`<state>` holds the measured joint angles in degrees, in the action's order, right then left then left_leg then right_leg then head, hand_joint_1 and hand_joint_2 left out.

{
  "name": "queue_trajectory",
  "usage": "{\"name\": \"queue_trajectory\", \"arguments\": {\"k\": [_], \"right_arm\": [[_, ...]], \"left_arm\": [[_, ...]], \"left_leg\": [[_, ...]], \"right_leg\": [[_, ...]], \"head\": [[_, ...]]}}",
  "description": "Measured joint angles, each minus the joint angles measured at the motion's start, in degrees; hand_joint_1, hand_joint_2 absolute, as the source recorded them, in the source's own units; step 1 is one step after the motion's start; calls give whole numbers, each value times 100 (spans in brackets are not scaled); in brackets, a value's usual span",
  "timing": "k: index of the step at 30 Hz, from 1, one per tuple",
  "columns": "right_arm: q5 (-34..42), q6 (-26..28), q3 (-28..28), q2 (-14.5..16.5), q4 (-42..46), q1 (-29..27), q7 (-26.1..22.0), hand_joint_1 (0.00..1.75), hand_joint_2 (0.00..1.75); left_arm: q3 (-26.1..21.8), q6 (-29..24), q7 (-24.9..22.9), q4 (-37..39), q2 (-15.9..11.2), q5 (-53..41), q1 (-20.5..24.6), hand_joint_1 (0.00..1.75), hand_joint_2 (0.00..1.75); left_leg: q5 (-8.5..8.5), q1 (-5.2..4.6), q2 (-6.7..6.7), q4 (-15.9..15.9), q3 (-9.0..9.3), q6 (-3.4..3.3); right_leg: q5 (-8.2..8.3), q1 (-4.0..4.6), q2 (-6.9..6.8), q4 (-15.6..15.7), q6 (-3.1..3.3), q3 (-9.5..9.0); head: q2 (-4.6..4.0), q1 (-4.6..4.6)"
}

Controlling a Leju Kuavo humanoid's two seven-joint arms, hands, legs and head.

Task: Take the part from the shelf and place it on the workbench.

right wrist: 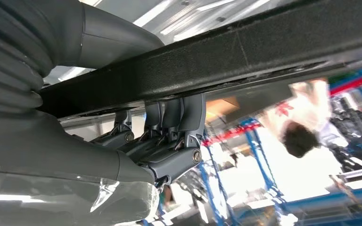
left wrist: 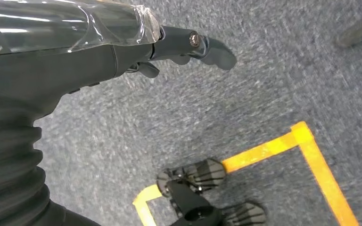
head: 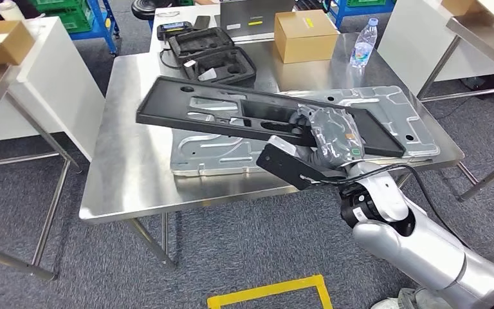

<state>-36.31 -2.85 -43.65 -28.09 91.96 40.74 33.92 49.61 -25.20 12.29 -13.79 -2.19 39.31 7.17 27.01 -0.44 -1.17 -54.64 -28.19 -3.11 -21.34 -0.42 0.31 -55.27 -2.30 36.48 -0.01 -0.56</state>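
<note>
Right hand grips long black flat plastic part, tilted above stainless steel workbench and its silver stamped metal panel. Cardboard box at 12 o'clock. Grey carpet; left hand fingers apart, holding nothing.

Part above metal panel on workbench.

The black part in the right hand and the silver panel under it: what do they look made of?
Black part: apparently moulded plastic, matte with a grainy edge in the right wrist view. Silver panel: likely stamped sheet metal, shiny, with pressed ribs and holes. The right hand grips the black part, tilted above the panel.
</note>
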Motion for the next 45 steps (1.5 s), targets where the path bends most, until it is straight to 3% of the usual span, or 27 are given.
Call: {"name": "queue_trajectory", "arguments": {"k": [3,4,7,8,9,10,12,14,17,19,20,22,23,24,25,27,28,30,32,34,35,37,38,39,40,43,45], "right_arm": [[61,39,135,-61,-44,-29,-1,175,175],[101,67,179,-73,-54,-35,-2,175,175],[265,217,288,-119,-68,-95,-24,175,175],[303,260,324,-145,-68,-124,-33,175,175],[345,278,363,-177,-66,-143,-42,175,175],[399,269,405,-215,-56,-151,-55,175,175],[535,184,482,-279,-11,-137,-87,175,175],[671,28,516,-318,35,-106,-153,175,175],[809,-202,495,-327,104,-73,-356,175,175],[844,-273,456,-308,142,-34,-478,175,175],[852,-294,429,-294,150,-15,-518,175,175],[856,-365,354,-256,155,14,-610,175,175],[851,-426,302,-230,155,20,-673,175,175],[842,-497,243,-194,155,35,-738,175,175],[828,-576,173,-148,155,67,-795,175,175],[792,-738,8,-40,155,173,-860,175,175],[777,-812,-91,18,157,235,-876,175,175],[759,-938,-276,129,164,324,-891,175,175],[760,-1052,-430,222,168,405,-899,175,175],[759,-1119,-556,288,169,485,-903,175,175],[758,-1133,-610,317,170,509,-903,175,175],[763,-1140,-723,360,169,522,-906,175,175],[772,-1144,-777,370,169,520,-908,175,175],[784,-1145,-828,375,168,517,-908,175,175],[795,-1146,-867,376,168,517,-908,175,175],[817,-1146,-963,386,168,531,-906,175,175],[834,-1147,-1022,392,168,542,-891,175,175]], "left_arm": [[6,-6,-2,-1,-3,-3,34,0,175],[8,-7,0,-1,-3,-3,47,0,175],[15,-9,-1,-1,-2,-4,51,0,175],[20,-8,-3,0,-2,-4,41,0,175],[26,-8,-4,0,-2,-4,31,0,175],[33,-7,-4,0,-2,-4,23,0,175],[42,-7,-2,0,-7,-4,10,0,175],[48,-4,1,1,-17,-13,3,0,175],[54,4,-3,1,-23,-53,28,0,175],[56,11,-10,0,-24,-79,65,0,175],[57,14,-13,0,-25,-87,82,0,175],[63,19,-18,0,-26,-98,101,0,175],[69,21,-21,0,-25,-103,101,0,175],[77,23,-24,0,-25,-107,99,0,175],[85,24,-26,0,-25,-111,100,0,175],[95,24,-30,0,-29,-122,118,0,175],[97,24,-33,0,-35,-130,135,0,175],[101,25,-42,0,-45,-143,158,0,175],[107,26,-47,0,-45,-150,158,0,175],[113,26,-47,0,-47,-150,157,0,175],[114,26,-47,0,-49,-150,159,0,175],[115,26,-47,0,-49,-149,152,0,175],[117,26,-47,0,-48,-148,143,0,175],[119,26,-47,0,-46,-148,133,0,175],[120,26,-47,0,-44,-148,126,0,175],[121,-36,-49,0,-46,-147,122,0,175],[121,-109,-50,0,-44,-147,122,0,175]], "left_leg": [[60,3,15,-212,-66,62],[121,15,25,-470,-204,91],[516,46,49,-1556,-911,175],[600,47,52,-1727,-1087,178],[565,42,54,-1687,-1165,164],[385,34,55,-1438,-1147,135],[-260,-6,55,-618,-955,29],[-627,-64,67,-99,-811,-36],[-640,-86,78,18,-712,-80],[-629,-45,74,97,-602,-149],[-610,-28,71,121,-547,-180],[-540,-17,57,125,-467,-216],[-500,-10,49,124,-425,-212],[-457,2,39,121,-377,-196],[-408,19,32,113,-322,-170],[-289,40,16,71,-226,-93],[-228,39,9,35,-206,-50],[-152,24,-3,4,-210,18],[-116,33,-2,6,-206,63],[14,55,16,-218,-294,125],[150,66,27,-508,-436,160],[470,78,43,-1365,-917,211],[544,81,48,-1697,-1136,221],[497,83,52,-1821,-1261,220],[333,83,54,-1688,-1256,212],[-374,67,56,-471,-808,144],[-511,36,52,-78,-656,93]], "right_leg": [[-48,-31,3,11,93,-94],[-77,-41,3,14,117,-136],[-199,-36,7,15,147,-247],[-249,-33,10,14,146,-304],[-302,-26,13,14,142,-376],[-361,-15,14,15,138,-462],[-476,5,14,22,129,-623],[-568,15,43,37,97,-710],[-651,5,70,68,8,-765],[-789,8,58,-167,-37,-687],[-922,0,51,-483,-55,-531],[-1185,-19,49,-1313,-98,-35],[-1207,-37,49,-1588,-121,180],[-1111,-57,47,-1647,-143,296],[-895,-79,43,-1454,-167,284],[-362,-127,28,-651,-230,7],[-205,-140,24,-303,-232,-129],[-178,-132,24,-34,-182,-237],[-213,-121,23,-20,-84,-238],[-235,-131,17,-13,-11,-265],[-249,-137,14,-10,17,-283],[-288,-134,10,-10,49,-317],[-310,-132,10,-11,54,-338],[-335,-131,10,-11,53,-369],[-360,-131,11,-11,46,-407],[-446,-119,17,-5,-3,-535],[-486,-101,26,14,-55,-568]], "head": [[0,8],[0,12],[-1,22],[0,23],[0,24],[0,24],[0,22],[0,21],[0,27],[1,19],[1,12],[1,-1],[1,-4],[1,-7],[0,-8],[0,-10],[0,-15],[0,-15],[1,-10],[0,3],[0,14],[0,31],[0,33],[0,33],[0,34],[1,35],[0,35]]}}
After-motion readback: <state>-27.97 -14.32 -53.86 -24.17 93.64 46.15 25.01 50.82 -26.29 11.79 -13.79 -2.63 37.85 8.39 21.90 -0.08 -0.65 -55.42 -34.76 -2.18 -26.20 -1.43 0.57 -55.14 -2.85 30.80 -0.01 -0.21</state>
